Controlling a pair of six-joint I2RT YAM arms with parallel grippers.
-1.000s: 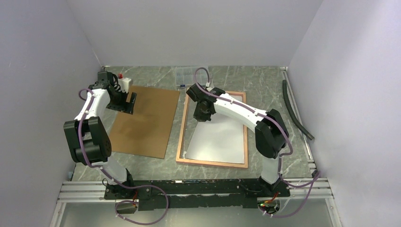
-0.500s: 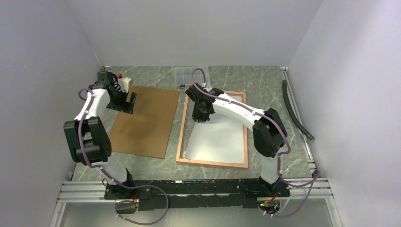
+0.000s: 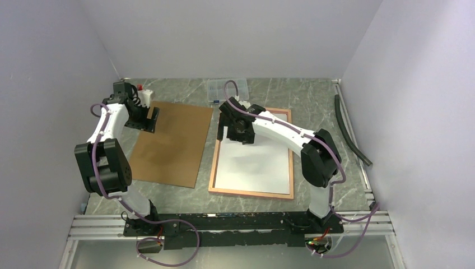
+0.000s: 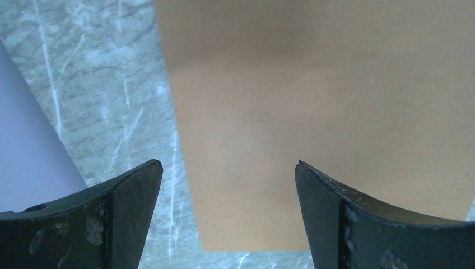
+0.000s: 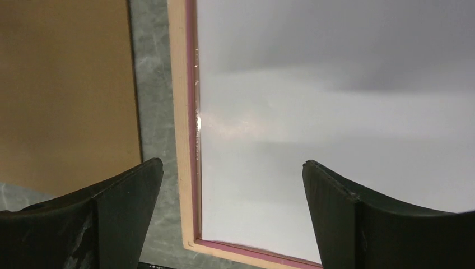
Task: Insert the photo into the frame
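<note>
The frame (image 3: pixel 213 168) lies flat on the table right of centre, wood-brown side up with a pink inner lip (image 5: pixel 192 112). The photo (image 3: pixel 255 165) lies inside it, plain white side up, its picture side hidden. In the right wrist view the white sheet (image 5: pixel 336 140) fills the frame's near corner. My right gripper (image 3: pixel 234 134) hovers over the frame's far left corner, open with nothing between its fingers (image 5: pixel 232 168). My left gripper (image 3: pixel 151 119) is open and empty above the far left corner of the brown backing board (image 4: pixel 313 84).
The brown backing board (image 3: pixel 171 143) lies left of the frame, with a narrow strip of table between them. A clear compartment box (image 3: pixel 219 89) stands at the back. A black hose (image 3: pixel 350 131) runs along the right edge.
My right gripper has opened and let go of the photo, which now lies flat in the frame; its far end was raised before. The left gripper shifted slightly towards the back.
</note>
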